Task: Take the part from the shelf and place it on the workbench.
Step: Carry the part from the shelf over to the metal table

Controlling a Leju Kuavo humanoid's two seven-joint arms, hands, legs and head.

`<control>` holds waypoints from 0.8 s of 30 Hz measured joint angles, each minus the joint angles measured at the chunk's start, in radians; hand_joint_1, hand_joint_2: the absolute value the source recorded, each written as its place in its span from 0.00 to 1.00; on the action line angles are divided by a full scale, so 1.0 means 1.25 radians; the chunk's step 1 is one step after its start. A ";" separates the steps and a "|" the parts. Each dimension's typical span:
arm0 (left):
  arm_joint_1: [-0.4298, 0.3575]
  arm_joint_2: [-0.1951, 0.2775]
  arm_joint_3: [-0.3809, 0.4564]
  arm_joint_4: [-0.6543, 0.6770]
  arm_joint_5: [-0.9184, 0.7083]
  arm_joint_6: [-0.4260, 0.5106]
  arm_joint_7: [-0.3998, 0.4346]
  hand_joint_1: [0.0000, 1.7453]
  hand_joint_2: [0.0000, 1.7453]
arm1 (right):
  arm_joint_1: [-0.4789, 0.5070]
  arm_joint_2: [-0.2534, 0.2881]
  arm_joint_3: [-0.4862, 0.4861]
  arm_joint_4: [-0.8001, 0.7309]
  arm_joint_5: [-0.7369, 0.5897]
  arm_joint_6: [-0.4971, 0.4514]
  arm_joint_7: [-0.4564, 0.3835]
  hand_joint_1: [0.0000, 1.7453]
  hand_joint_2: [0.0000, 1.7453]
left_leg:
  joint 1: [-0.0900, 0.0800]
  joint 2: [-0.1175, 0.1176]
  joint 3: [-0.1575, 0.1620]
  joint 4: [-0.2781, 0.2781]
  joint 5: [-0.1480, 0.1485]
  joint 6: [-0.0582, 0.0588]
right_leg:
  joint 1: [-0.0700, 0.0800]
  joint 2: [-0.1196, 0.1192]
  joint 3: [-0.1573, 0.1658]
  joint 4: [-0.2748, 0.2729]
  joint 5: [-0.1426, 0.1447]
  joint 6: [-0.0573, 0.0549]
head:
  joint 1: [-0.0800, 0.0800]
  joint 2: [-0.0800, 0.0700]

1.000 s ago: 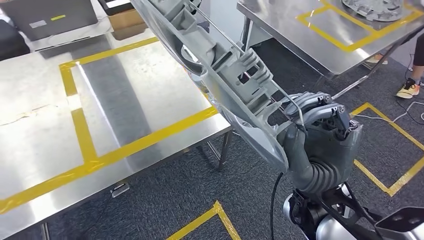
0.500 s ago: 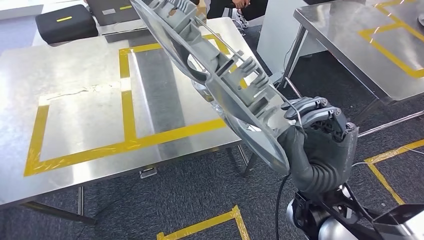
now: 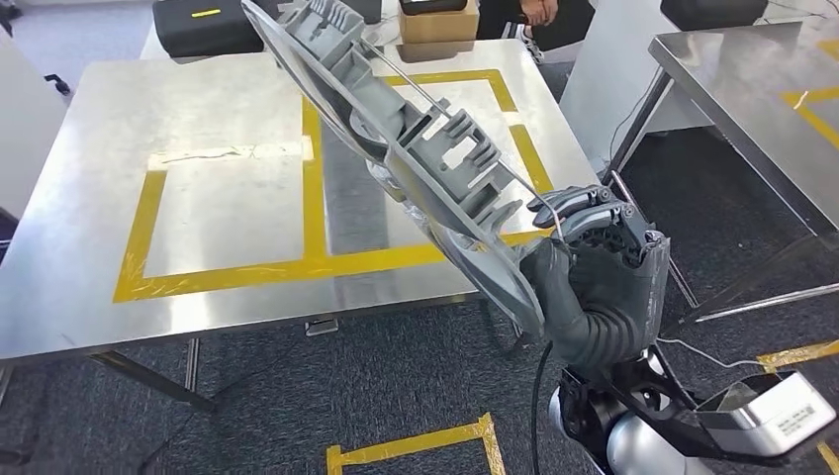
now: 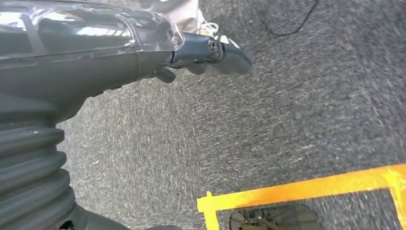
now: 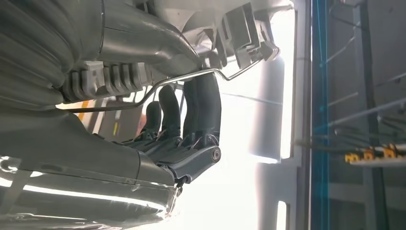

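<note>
Grey moulded plastic is what I have in the right hand (image 3: 594,262): the part (image 3: 416,163) is a long, shallow, dish-shaped housing with a smooth curved outer skin on its underside and, on the face turned up toward the head camera, a row of ribbed brackets, clips and rectangular slots. A thin bent metal wire (image 3: 465,129) runs along that ribbed face. From the right wrist camera I see the dark fingers (image 5: 201,110) curled over the wire and the ribbed edge, with the thumb on the other side, so the hand is clamped firmly on the part's near end.

Its long axis runs diagonally, from the hand up and away. It is held tilted on edge rather than flat. The near end sits in my grip, beyond the tabletop's (image 3: 99,198) near right corner, over grey carpet; the far end reaches out above the tabletop, over the yellow tape rectangles (image 3: 315,198) marked on it. I see no contact between part and tabletop.

My left hand (image 4: 210,50) hangs over the carpet floor with its fingers stretched out and nothing in them.
</note>
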 joint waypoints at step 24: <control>0.004 -0.005 0.011 0.000 0.120 -0.071 -0.045 0.00 1.00 | -0.022 0.022 0.018 0.070 0.013 0.028 0.106 1.00 1.00 | -0.009 -0.084 -0.002 -0.009 0.011 0.005 | 0.011 0.116 -0.004 -0.022 0.027 -0.021 | 0.011 0.000</control>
